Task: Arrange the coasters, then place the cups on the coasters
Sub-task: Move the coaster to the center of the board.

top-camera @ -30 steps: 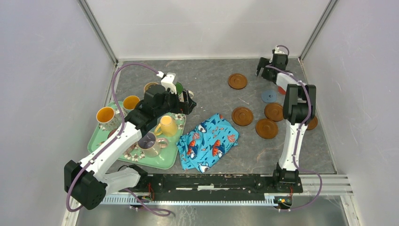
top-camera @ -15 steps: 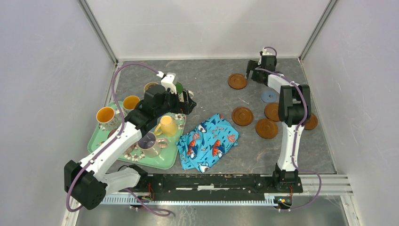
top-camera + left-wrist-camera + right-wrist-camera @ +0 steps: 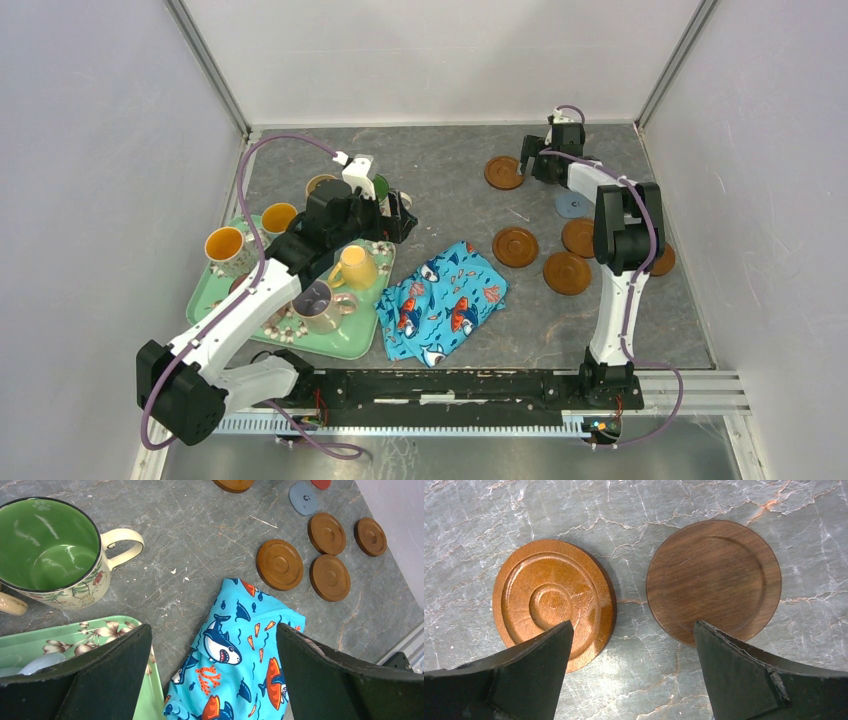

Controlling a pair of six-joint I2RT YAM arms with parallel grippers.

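Top view first. My left gripper (image 3: 402,218) hangs over the far corner of the green floral tray (image 3: 345,342); from up here I cannot tell how its jaws stand. The tray carries a yellow cup (image 3: 355,268), a lilac-lined cup (image 3: 316,303) and an orange-lined cup (image 3: 228,247). The shark-print cloth (image 3: 450,298) lies crumpled just right of the tray. My right gripper (image 3: 533,160) sits at the far right of the table (image 3: 450,170), just beside a ringed brown coaster (image 3: 504,172). A blue-grey coaster (image 3: 572,206) and more brown coasters (image 3: 567,272) lie nearer me, some partly behind the right arm (image 3: 625,220).

Left wrist view: the jaws stand wide apart with nothing between them, above the cloth and bare table. A green-lined mug (image 3: 50,555) stands upright on the table just past the tray's edge, handle pointing right, flowers painted on its cream outside, only glaze showing inside. A faint mark under its inner rim is too small for me to read, as are the dark marks at the blue-grey coaster's centre. A red coaster (image 3: 321,482) shows at the top edge here; the top view hides it.

Right wrist view: the jaws are spread wide and hold nothing, above the bare strip between the ringed brown coaster and a darker plain coaster (image 3: 714,580). The two lie side by side, not touching. The top view does not show the darker one.
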